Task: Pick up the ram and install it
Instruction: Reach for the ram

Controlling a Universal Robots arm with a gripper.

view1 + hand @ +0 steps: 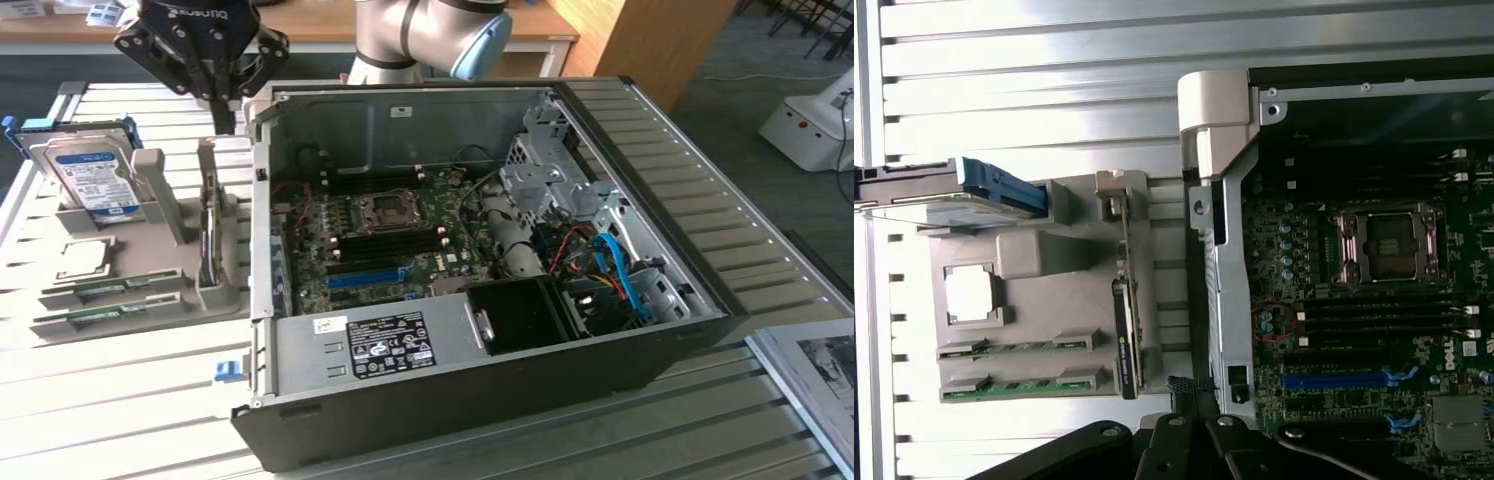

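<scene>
- Looking at the exterior view, we saw the gripper (220, 98) up high above the table (120, 400), near the far corner of the open computer case (400, 120).
- Its fingers were pressed together, and they pinched nothing.
- One green ram stick (107, 290) stood on its long edge in the grey tray (154, 250), on the exterior view's left of the case.
- A second ram stick (100, 318) stood on its long edge just beside the first one.
- Both sticks were well apart from the gripper.
- A hard drive (96, 180) stood at the far end of the same tray.
- A thin dark card (208, 240) stood on its edge in the tray, near the case; we could not tell what it was.
- A long blue slot (363, 277) sat on the board inside the case.
</scene>
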